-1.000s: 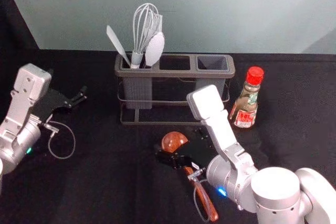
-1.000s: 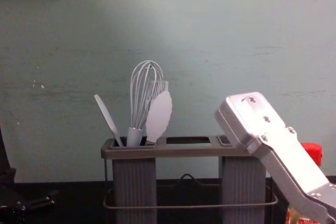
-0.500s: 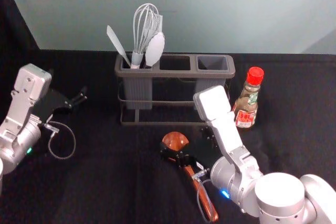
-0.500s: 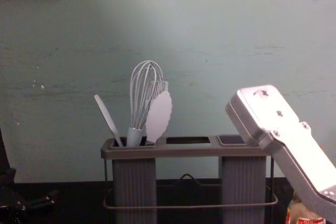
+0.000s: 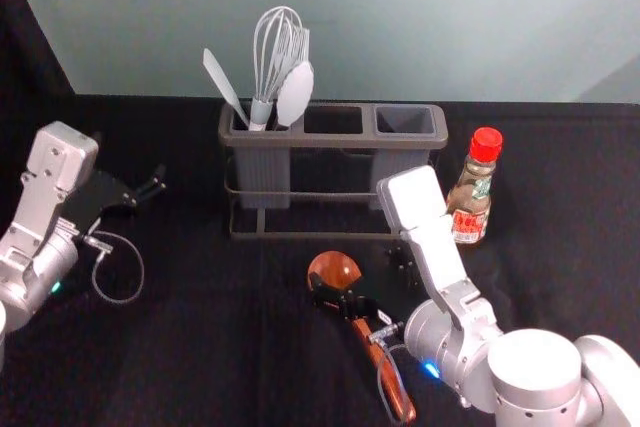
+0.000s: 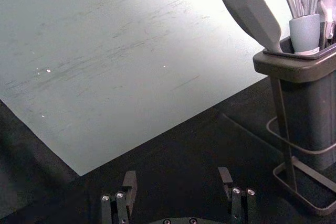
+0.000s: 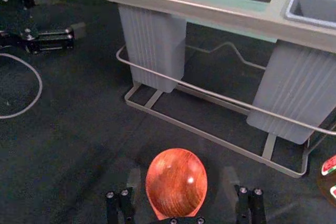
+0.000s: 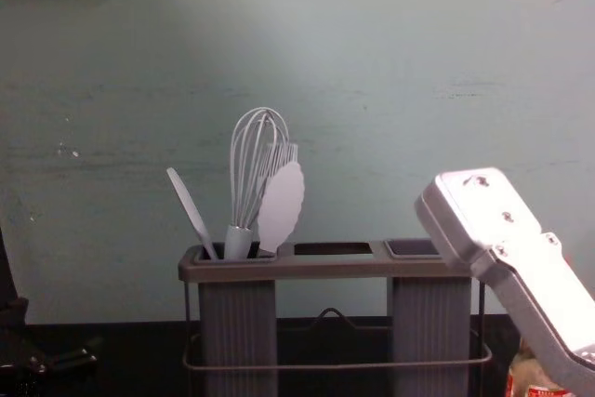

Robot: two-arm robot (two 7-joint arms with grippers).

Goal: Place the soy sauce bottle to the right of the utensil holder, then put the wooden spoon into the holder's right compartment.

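Note:
The wooden spoon (image 5: 388, 372) lies on the black cloth in front of the utensil holder (image 5: 335, 139), its round bowl toward the holder. My right gripper (image 5: 365, 277) is over the spoon near its bowl. In the right wrist view the spoon's bowl (image 7: 177, 182) shows between the parted fingers of the right gripper (image 7: 181, 188). The red-capped soy sauce bottle (image 5: 470, 192) stands upright just right of the holder. The holder's right compartment (image 5: 405, 120) has nothing in it. My left gripper (image 5: 128, 159) is parked at the left; in its wrist view the left gripper (image 6: 177, 179) is open.
A whisk (image 5: 268, 67), a white spatula (image 5: 295, 94) and other utensils stand in the holder's left compartment. The wall (image 5: 400, 17) rises behind the holder. A thin cable loops beside each gripper.
The right arm has shifted a little to the right, uncovering more of the holder's right side and bringing its fingers to either side of the spoon. Bottle, spoon and left arm have stayed put.

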